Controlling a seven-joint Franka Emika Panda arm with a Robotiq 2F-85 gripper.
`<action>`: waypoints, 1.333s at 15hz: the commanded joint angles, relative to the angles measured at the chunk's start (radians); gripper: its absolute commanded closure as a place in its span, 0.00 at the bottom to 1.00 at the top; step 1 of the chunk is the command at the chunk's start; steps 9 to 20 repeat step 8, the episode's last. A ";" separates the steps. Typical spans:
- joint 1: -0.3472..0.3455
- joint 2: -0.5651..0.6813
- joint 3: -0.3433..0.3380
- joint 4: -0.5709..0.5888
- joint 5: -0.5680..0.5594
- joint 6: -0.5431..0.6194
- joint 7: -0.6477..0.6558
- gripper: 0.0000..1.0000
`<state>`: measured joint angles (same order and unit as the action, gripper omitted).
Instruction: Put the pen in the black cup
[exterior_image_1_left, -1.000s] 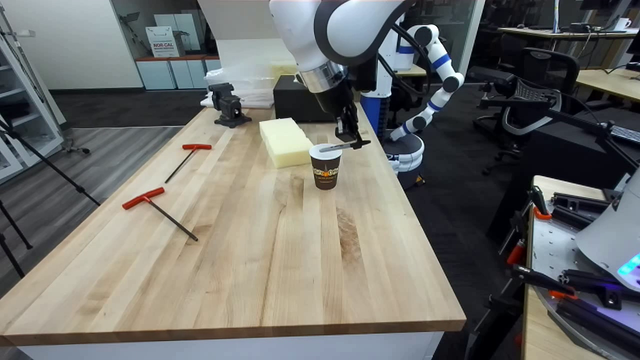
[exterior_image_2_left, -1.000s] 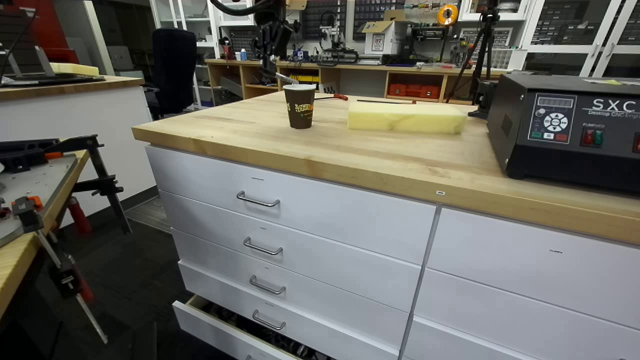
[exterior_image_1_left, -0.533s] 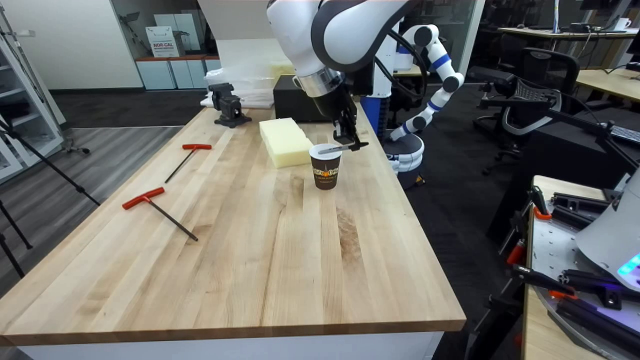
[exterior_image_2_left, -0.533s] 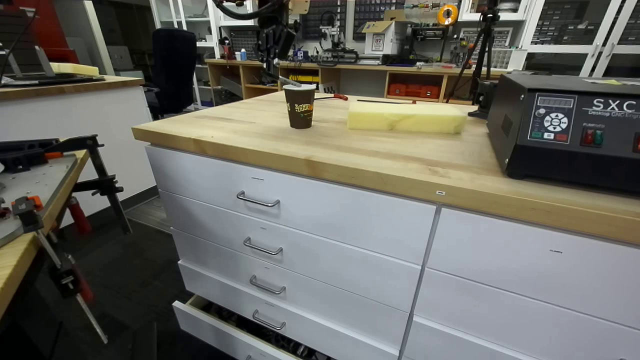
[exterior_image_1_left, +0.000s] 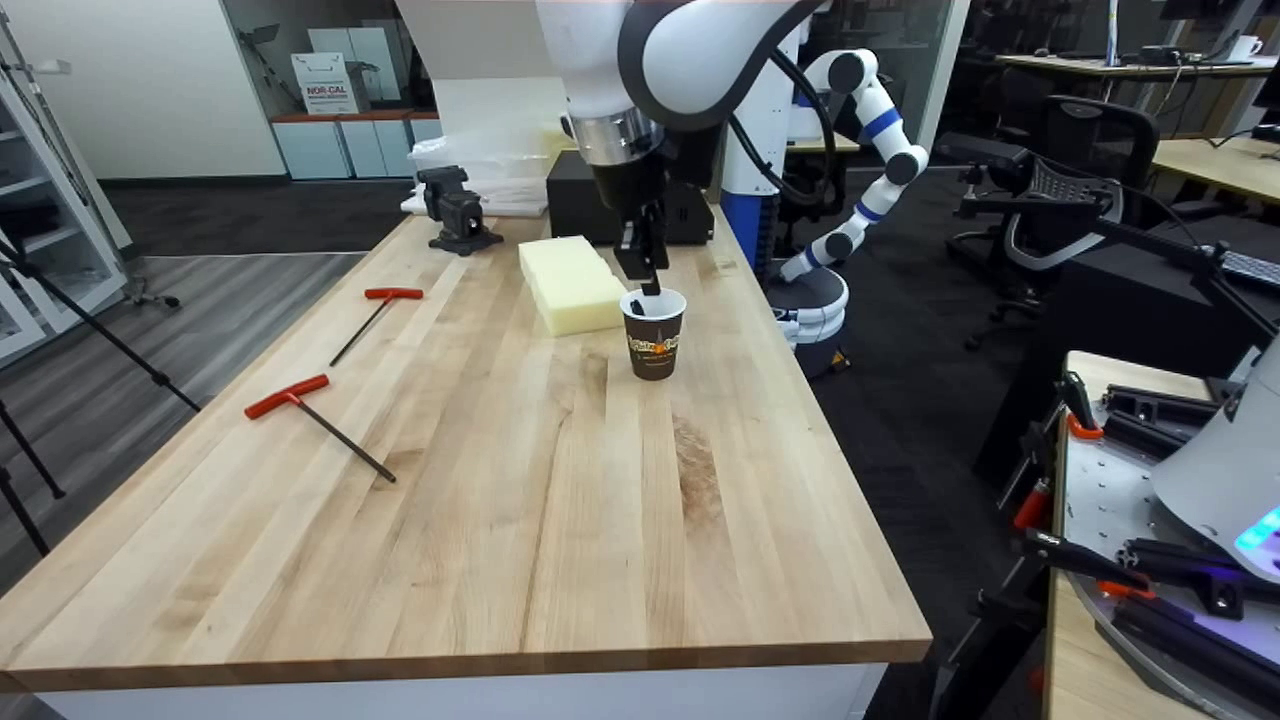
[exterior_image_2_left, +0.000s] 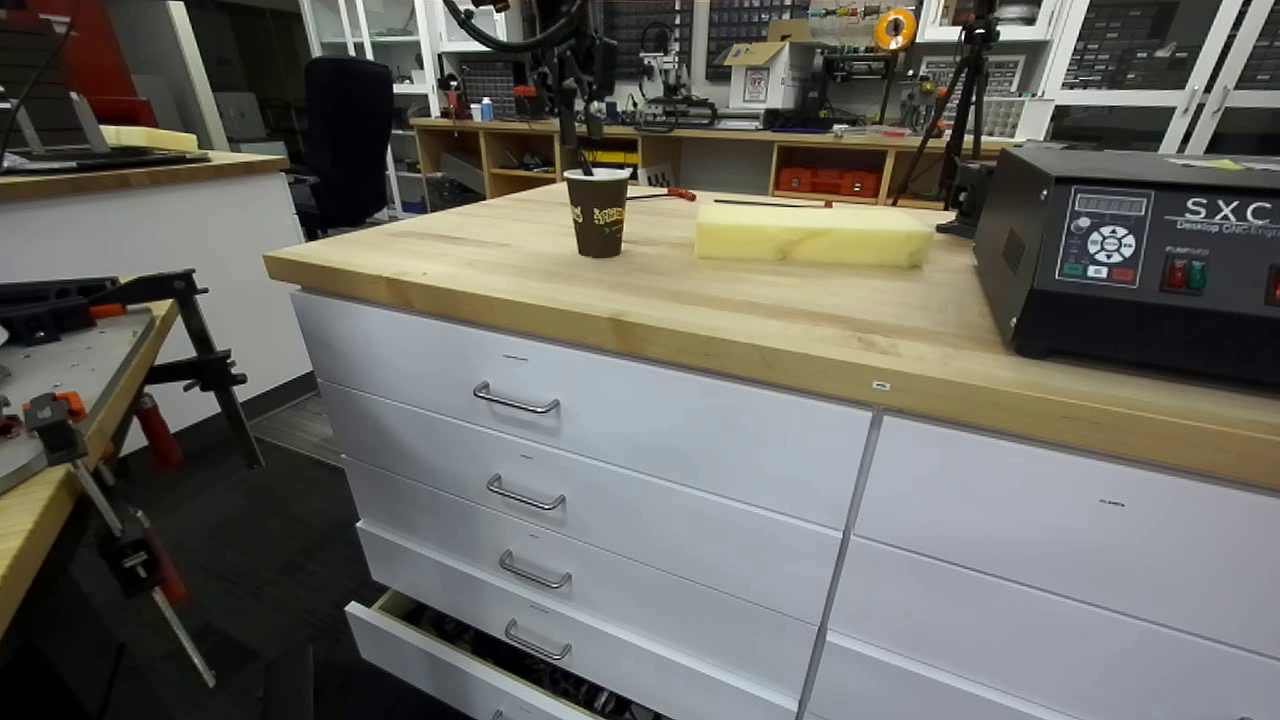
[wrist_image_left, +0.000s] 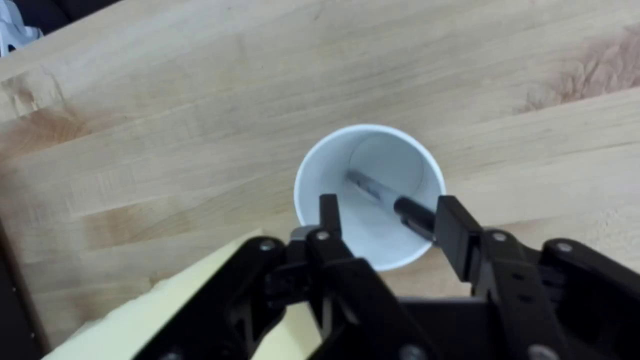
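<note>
The dark cup (exterior_image_1_left: 654, 345) with a pale rim stands upright on the table; it also shows in an exterior view (exterior_image_2_left: 599, 215) and in the wrist view (wrist_image_left: 360, 237). The pen (wrist_image_left: 381, 194) is inside the cup, leaning, its silvery end down and its black end up near the rim. The pen's dark top shows in both exterior views (exterior_image_1_left: 638, 307) (exterior_image_2_left: 585, 162). My gripper (wrist_image_left: 388, 212) points down just above the cup, fingers apart. The pen's black end is close to one fingertip; whether they touch I cannot tell. The gripper shows in both exterior views (exterior_image_1_left: 648, 282) (exterior_image_2_left: 580, 135).
A pale yellow block (exterior_image_1_left: 570, 285) lies beside the cup. Two red-handled T-shaped tools (exterior_image_1_left: 290, 397) (exterior_image_1_left: 394, 293) lie on the table. A black box (exterior_image_2_left: 1150, 270) and a small dark vise (exterior_image_1_left: 457, 210) stand at one end. The table edge (exterior_image_2_left: 600, 325) is near the cup.
The pen was held nearly level over the rim; it is now let go and leans inside the cup. My gripper has swung to point down and opened. The cup has turned slightly.
</note>
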<state>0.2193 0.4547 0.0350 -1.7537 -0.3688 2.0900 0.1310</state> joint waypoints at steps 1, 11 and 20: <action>-0.009 -0.047 -0.002 -0.048 -0.003 0.149 0.040 0.19; 0.000 -0.005 -0.007 -0.003 0.005 0.220 0.011 0.00; 0.000 -0.005 -0.007 -0.003 0.005 0.220 0.011 0.00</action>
